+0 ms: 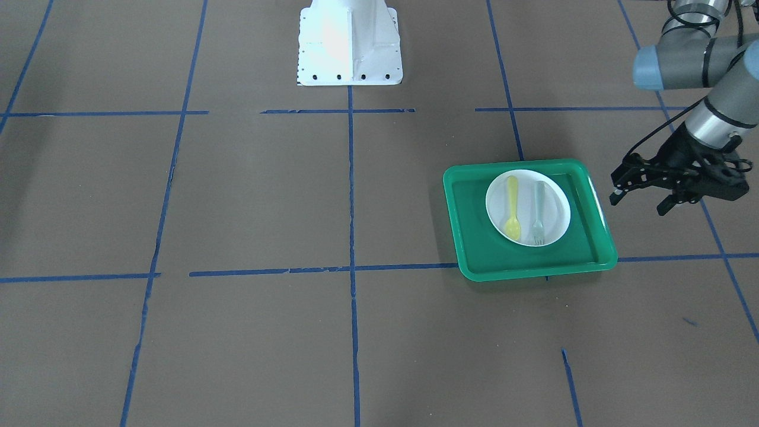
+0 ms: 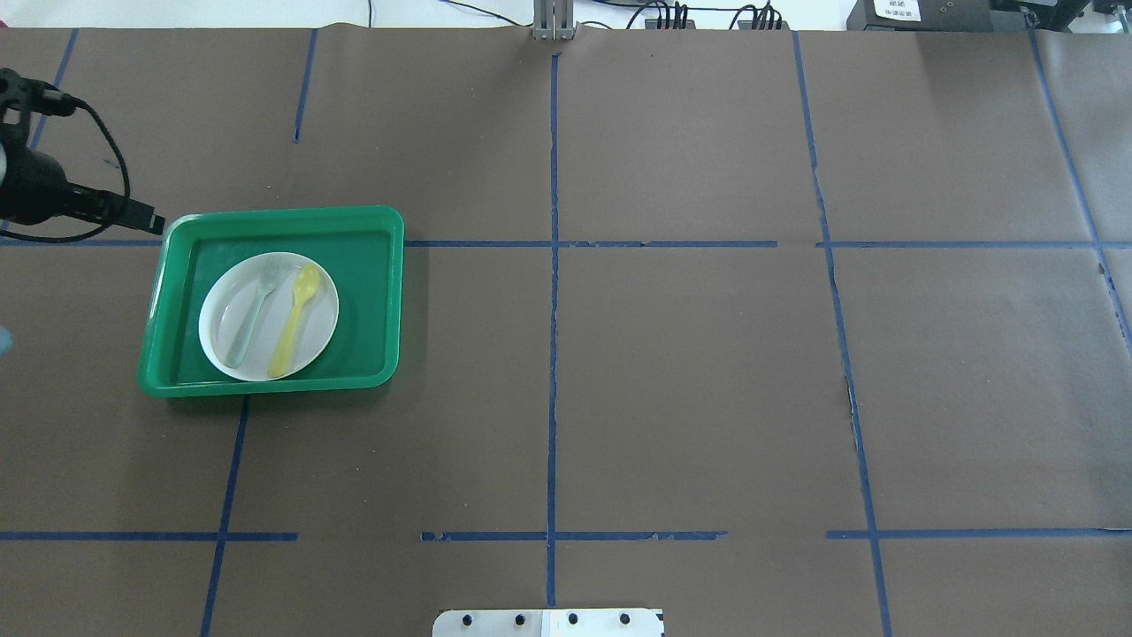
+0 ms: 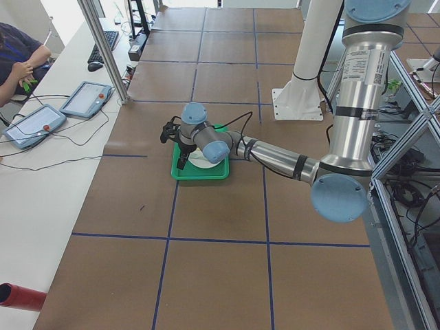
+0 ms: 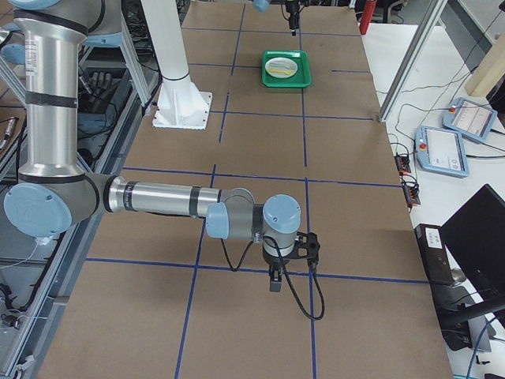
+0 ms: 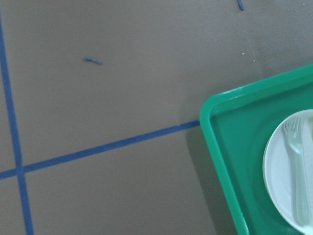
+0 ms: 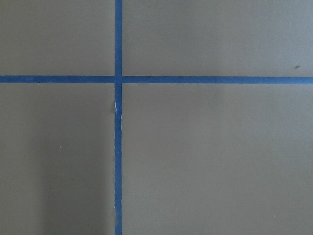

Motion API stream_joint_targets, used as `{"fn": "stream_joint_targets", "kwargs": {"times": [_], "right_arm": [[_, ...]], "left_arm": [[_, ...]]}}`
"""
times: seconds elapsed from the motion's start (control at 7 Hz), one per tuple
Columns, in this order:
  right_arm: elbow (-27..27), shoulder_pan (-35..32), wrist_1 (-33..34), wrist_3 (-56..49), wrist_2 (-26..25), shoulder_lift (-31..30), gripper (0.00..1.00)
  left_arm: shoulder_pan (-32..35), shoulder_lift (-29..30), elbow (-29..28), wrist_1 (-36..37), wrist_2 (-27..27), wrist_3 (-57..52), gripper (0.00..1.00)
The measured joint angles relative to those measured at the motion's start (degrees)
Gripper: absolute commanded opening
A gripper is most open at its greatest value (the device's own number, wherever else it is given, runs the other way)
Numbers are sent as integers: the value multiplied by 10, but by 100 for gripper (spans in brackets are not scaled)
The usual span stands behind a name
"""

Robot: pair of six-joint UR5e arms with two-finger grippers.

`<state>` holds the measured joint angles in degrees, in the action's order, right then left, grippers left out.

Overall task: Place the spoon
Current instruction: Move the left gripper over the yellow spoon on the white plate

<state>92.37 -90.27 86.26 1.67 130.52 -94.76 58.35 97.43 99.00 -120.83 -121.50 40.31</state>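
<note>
Spoon (image 1: 512, 207): lying on plate (image 1: 557, 207), nine o'clock from fork (image 1: 539, 210), front view. Hovering at three o'clock of tray (image 1: 474, 249): left gripper (image 1: 639, 201), spread, empty. Right gripper (image 4: 274, 283): spread, empty. Looking on approach; next calling for reaching down to fork.

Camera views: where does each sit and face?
Front-facing: across the table, facing the robot; base, left claw, green tray.
Overhead: behind robot, looking down; left claw at edge.
Exterior left: left end; left arm near.
Exterior right: right end; right arm near.
Left wrist: down on green tray corner, fork; no claw.
Right wrist: down on taped table; no claw.
Front-facing and overhead share spoon on plate.
</note>
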Motion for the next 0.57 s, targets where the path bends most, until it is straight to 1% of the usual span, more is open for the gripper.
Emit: {"fn": "stream_joint_targets", "kwargs": {"times": [0.14, 0.29, 0.43, 0.57], "right_arm": [[0, 0, 0, 0, 0, 0, 100], [0, 0, 0, 0, 0, 0, 100], [0, 0, 0, 0, 0, 0, 100], [0, 0, 0, 0, 0, 0, 100]], "left_arm": [[-37, 15, -2, 0, 26, 35, 99], [-65, 23, -4, 0, 46, 53, 88], [-89, 28, -7, 0, 59, 61, 81], [-111, 35, -14, 0, 63, 68, 64]]}}
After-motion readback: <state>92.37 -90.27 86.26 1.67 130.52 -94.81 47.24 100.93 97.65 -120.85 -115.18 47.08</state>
